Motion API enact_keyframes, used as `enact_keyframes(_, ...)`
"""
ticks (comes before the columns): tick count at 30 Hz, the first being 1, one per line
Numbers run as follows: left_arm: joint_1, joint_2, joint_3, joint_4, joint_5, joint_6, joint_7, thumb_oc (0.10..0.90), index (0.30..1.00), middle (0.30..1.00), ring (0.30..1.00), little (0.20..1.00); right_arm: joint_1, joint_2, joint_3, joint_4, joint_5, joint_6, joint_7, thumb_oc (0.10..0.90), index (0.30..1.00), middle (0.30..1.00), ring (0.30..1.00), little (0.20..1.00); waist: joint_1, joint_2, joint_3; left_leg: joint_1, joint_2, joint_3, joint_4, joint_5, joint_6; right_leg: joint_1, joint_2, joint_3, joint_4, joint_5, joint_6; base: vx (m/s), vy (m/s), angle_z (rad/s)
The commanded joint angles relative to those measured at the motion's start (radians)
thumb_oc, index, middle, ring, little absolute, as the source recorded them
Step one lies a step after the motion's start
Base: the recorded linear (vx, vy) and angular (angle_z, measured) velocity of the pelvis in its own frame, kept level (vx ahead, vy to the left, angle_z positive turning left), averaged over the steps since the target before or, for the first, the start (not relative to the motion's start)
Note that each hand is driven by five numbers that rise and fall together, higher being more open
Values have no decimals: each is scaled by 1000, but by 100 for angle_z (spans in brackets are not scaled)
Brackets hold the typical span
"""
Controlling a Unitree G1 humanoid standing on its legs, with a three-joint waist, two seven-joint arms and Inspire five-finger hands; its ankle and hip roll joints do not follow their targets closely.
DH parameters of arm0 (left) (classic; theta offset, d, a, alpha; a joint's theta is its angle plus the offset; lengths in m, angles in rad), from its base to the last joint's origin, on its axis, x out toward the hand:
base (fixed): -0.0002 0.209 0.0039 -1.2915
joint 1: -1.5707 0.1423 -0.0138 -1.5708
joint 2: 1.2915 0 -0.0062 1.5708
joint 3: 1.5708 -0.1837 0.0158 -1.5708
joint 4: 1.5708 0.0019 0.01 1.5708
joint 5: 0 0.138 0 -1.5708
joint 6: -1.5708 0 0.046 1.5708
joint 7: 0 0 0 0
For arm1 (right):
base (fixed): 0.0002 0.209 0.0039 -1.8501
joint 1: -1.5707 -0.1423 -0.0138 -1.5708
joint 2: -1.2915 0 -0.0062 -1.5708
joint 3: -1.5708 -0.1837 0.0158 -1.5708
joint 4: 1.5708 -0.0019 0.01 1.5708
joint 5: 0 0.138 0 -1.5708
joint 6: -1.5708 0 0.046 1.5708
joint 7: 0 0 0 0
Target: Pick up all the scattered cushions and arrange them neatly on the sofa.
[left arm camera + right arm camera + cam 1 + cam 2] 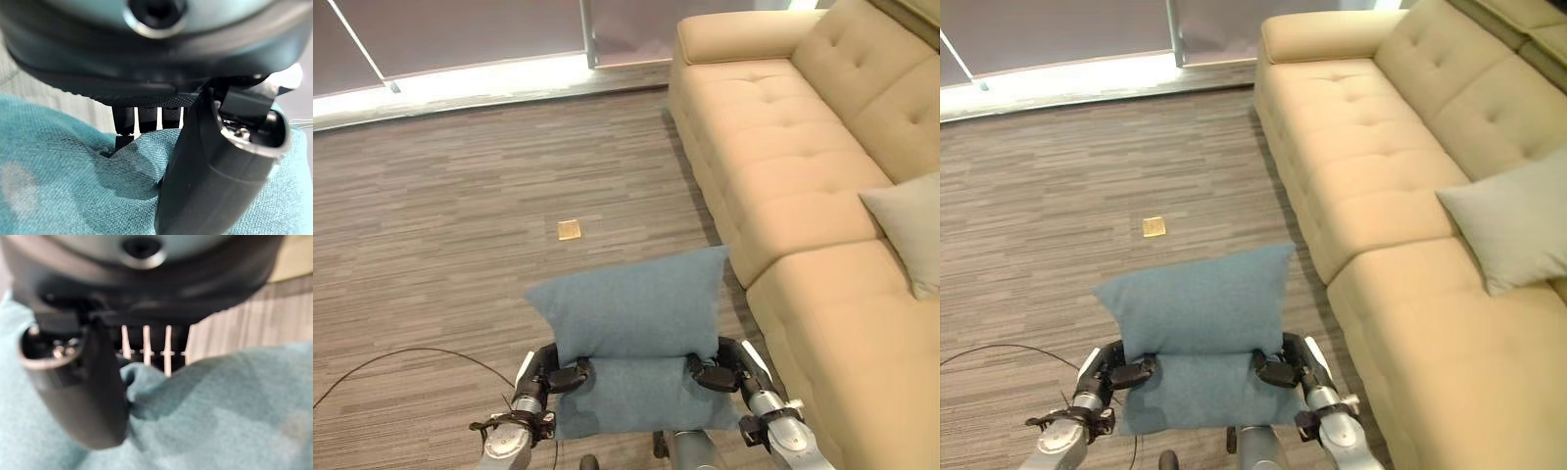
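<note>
Between both hands, the blue cushion (631,328) hangs above the floor (440,235) beside the sofa (783,186). Left hand (558,375) and right hand (717,371) pinch its sides (fabric only). Risk: cloth slips, cushion sags and drops.

Lounge, beige tufted sofa (783,166), carpet floor (460,196), window wall (460,29)

No readable text, labels, numbers or signs anywhere.
</note>
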Motion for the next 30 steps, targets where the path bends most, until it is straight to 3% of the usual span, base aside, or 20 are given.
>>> enact_keyframes(1,-75,48,35,-162,-11,-129,-39,400,300,300,300,300,-83,-20,-57,-144,46,-136,-14,400,300,300,300,300,-35,-35,-79,-78,-83,5,284,42,-23,127,-14,40,-121,-26,42,186,-156,26)
enact_keyframes(2,-79,46,34,-158,-19,-127,-37,400,300,300,300,300,-95,-31,-58,-137,57,-135,-24,400,300,300,300,300,-28,-51,-72,-140,-62,29,409,77,-21,167,-11,37,-136,-50,16,199,-129,6)
enact_keyframes(5,-80,46,33,-156,-30,-121,-37,400,300,300,300,300,-104,-37,-60,-133,62,-127,-30,400,300,300,300,300,-9,-75,-66,-220,-52,64,424,51,9,220,-25,48,-152,-77,11,238,-89,-4)
enact_keyframes(7,-78,52,34,-159,-26,-116,-43,400,300,300,300,300,-108,-42,-66,-132,63,-126,-31,400,300,300,300,300,5,-88,-62,-269,-47,79,351,5,24,257,-28,54,-164,-101,22,223,-17,-7)
enact_keyframes(10,-78,58,34,-167,-22,-112,-43,400,300,300,300,300,-111,-43,-71,-133,61,-123,-36,400,300,300,300,300,14,-94,-61,-313,-44,90,230,35,21,283,-35,57,-165,-122,27,246,44,-15)
enact_keyframes(11,-77,61,42,-177,-19,-112,-39,400,300,300,300,300,-116,-40,-71,-133,58,-120,-43,400,300,300,300,300,38,-76,-54,-367,-47,78,107,128,8,320,-8,71,-169,-143,24,200,42,-6)
enact_keyframes(12,-77,61,41,-178,-19,-112,-39,400,300,300,300,300,-116,-40,-71,-133,58,-120,-43,400,300,300,300,300,38,-79,-53,-358,-50,79,94,134,8,323,-10,72,-170,-144,24,413,106,-20)
enact_keyframes(13,-70,56,50,-190,-21,-113,-30,400,300,300,300,300,-115,-34,-72,-131,52,-122,-48,400,300,300,300,300,61,-69,-44,-394,-67,50,16,208,-6,368,9,99,-169,-167,21,227,61,-21)
enact_keyframes(18,-46,56,52,-197,-17,-110,-44,400,300,300,300,300,-99,-19,-69,-137,33,-120,-32,400,300,300,300,300,70,-69,-71,-340,-77,34,-41,209,10,397,4,133,-137,-198,30,333,157,-23)
enact_keyframes(21,-41,68,58,-205,-18,-107,-38,400,300,300,300,300,-112,3,-50,-135,20,-118,-27,400,300,300,300,300,76,-89,-90,-294,-93,70,-30,158,46,384,-34,142,-28,-201,72,293,228,-62)
enact_keyframes(23,-47,76,57,-201,-19,-106,-37,400,300,300,300,300,-122,10,-46,-140,11,-115,-21,400,300,300,300,300,76,-91,-85,-271,-95,82,-23,136,67,333,-48,136,89,-143,100,135,141,-67)
enact_keyframes(24,-48,76,57,-201,-19,-106,-37,400,300,300,300,300,-123,10,-46,-140,11,-115,-21,400,300,300,300,300,77,-91,-85,-272,-95,83,-22,136,67,330,-49,137,93,-145,101,118,159,-16)
enact_keyframes(25,-59,85,59,-200,-17,-108,-26,400,300,300,300,300,-134,12,-40,-137,6,-113,-21,400,300,300,300,300,67,-85,-71,-244,-94,97,-19,114,87,274,-65,121,208,-79,129,74,109,10)
enact_keyframes(26,-59,85,59,-199,-17,-108,-26,400,300,300,300,300,-134,12,-40,-137,6,-113,-21,400,300,300,300,300,67,-86,-71,-244,-95,97,-18,114,88,272,-66,122,212,-80,130,174,212,26)
enact_keyframes(27,-64,91,55,-195,-9,-109,-25,400,300,300,300,300,-130,21,-43,-140,2,-114,-21,400,300,300,300,300,60,-75,-64,-214,-87,110,-25,95,92,229,-88,78,286,-54,141,173,149,22)
enact_keyframes(30,-65,89,53,-191,-8,-111,-25,400,300,300,300,300,-117,27,-50,-141,1,-110,-17,400,300,300,300,300,45,-69,-65,-179,-93,103,-36,80,91,197,-90,47,288,-65,128,176,100,21)
